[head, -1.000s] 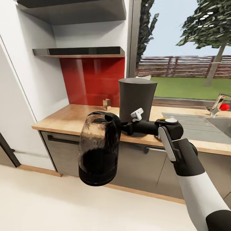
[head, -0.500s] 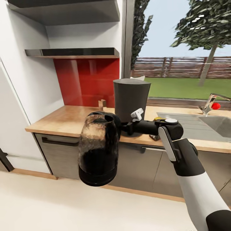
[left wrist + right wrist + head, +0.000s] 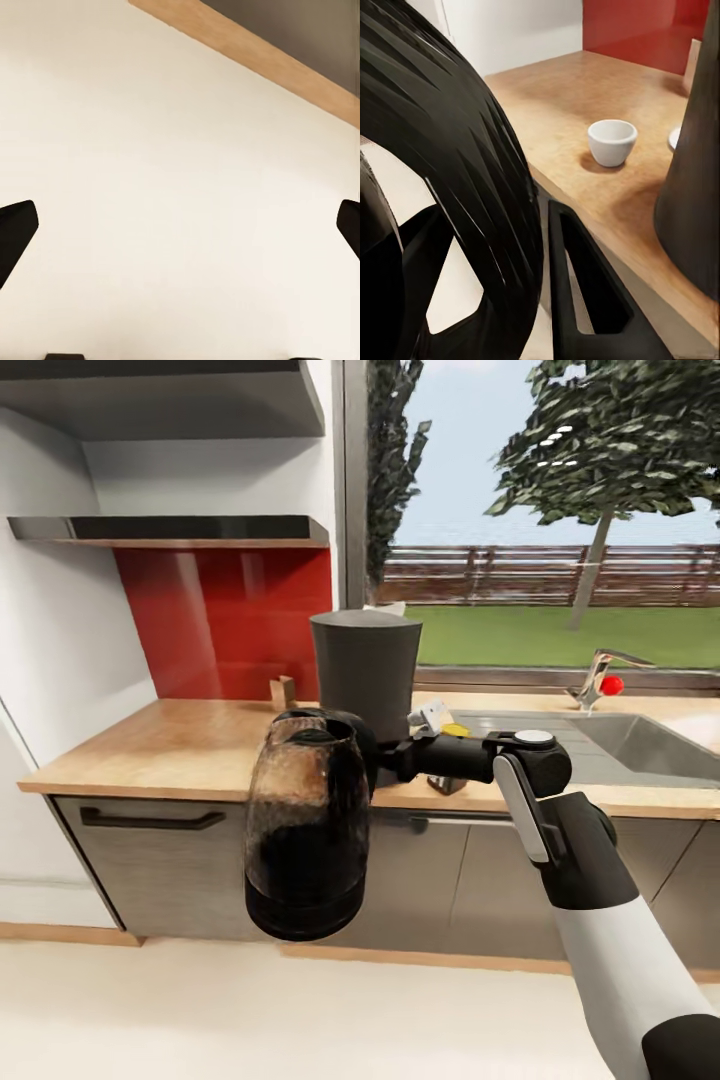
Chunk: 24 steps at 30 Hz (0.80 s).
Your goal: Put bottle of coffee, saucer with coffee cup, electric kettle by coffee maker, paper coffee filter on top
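Electric kettle (image 3: pixel 305 825), clear glass with black base; coffee maker (image 3: pixel 364 672), matte dark grey; coffee cup (image 3: pixel 612 142), white; table (image 3: pixel 180 740), light wood.

Bright even daylight, soft shadows, glossy backsplash (image 3: pixel 225 620) glare, slightly blurry render.

The light wood counter (image 3: pixel 180 735) runs over glossy dark-grey cabinets, with a steel sink (image 3: pixel 640 745) inset at its far right; the coffee maker (image 3: pixel 365 670) stands on it near the middle; a small beige box (image 3: pixel 283 691) sits just beside it by the red backsplash; the coffee cup (image 3: pixel 612 142) rests directly on the wood near the drum; the saucer's (image 3: pixel 675 139) edge peeks out beside it.
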{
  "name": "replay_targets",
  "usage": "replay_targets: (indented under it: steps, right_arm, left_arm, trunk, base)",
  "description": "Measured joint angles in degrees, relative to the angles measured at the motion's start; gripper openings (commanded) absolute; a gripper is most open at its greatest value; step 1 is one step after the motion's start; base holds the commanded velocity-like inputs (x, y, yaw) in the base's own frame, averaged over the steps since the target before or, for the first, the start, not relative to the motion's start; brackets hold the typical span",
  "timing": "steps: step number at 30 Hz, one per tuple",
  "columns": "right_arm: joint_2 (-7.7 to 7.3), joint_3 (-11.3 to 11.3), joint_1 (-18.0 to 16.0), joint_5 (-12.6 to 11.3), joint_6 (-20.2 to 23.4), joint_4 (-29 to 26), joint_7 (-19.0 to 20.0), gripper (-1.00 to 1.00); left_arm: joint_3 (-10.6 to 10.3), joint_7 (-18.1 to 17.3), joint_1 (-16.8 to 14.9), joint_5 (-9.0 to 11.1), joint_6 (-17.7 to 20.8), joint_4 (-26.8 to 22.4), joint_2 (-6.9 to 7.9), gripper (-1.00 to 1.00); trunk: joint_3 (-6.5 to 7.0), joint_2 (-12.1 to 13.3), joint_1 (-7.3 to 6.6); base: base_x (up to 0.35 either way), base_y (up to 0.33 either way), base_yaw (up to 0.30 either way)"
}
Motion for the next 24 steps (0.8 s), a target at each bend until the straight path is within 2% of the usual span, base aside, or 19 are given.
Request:
replay_targets:
  steps: [17, 24]
  right_arm:
    - [0.0, 0.0, 0.04, -0.01, 0.02, 0.0, 0.08, -1.0]
    - [0.01, 0.01, 0.33, 0.0, 0.01, 0.01, 0.08, -1.0]
  left_arm:
    - [0.0, 0.0, 0.0, 0.02, 0.0, 0.0, 0.0, 1.0]
    - [-0.01, -0.01, 0.01, 0.03, 0.0, -0.01, 0.0, 1.0]
  trunk:
    - [0.95, 0.0, 0.0]
    - [1.06, 0.0, 0.0]
  base:
    - [0.0, 0.0, -0.225]
    - [0.0, 0.0, -0.038]
